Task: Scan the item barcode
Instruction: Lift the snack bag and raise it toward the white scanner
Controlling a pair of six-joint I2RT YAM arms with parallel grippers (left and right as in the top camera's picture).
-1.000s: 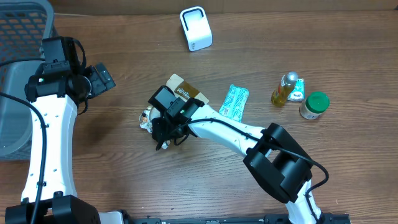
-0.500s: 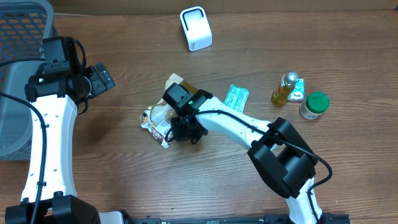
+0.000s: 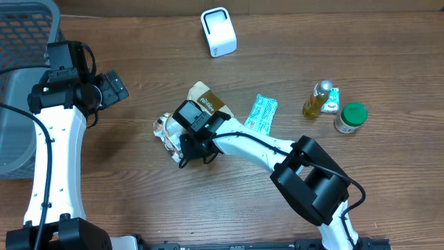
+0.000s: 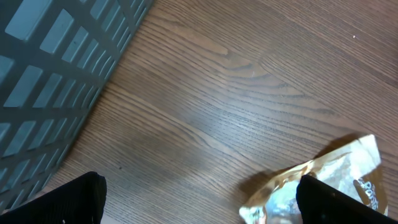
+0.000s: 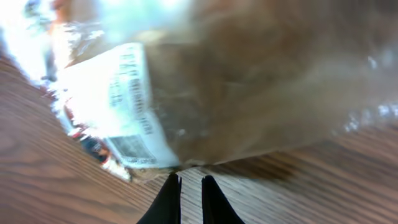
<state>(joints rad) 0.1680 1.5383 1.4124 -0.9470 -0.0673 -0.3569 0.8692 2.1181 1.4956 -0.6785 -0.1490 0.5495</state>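
The item is a crinkly clear and brown snack bag (image 3: 166,129) at the table's middle, also seen in the left wrist view (image 4: 323,174). In the right wrist view the bag (image 5: 249,81) fills the upper frame, with a white label and a small barcode (image 5: 134,147) on its left side. My right gripper (image 3: 189,147) (image 5: 190,186) is shut, its tips just below the bag's lower edge. A white scanner (image 3: 218,32) stands at the back. Far left of the bag, my left gripper (image 3: 111,88) (image 4: 205,208) hangs wide open and holds nothing.
A grey mesh basket (image 3: 21,76) (image 4: 50,68) stands at the left edge. To the right lie a green packet (image 3: 261,113), a yellow bottle (image 3: 318,98) and a green-lidded jar (image 3: 351,117).
My right gripper has closed near the bag's edge, swung right and then back left. The bag is in about the same place. The left arm has not moved.
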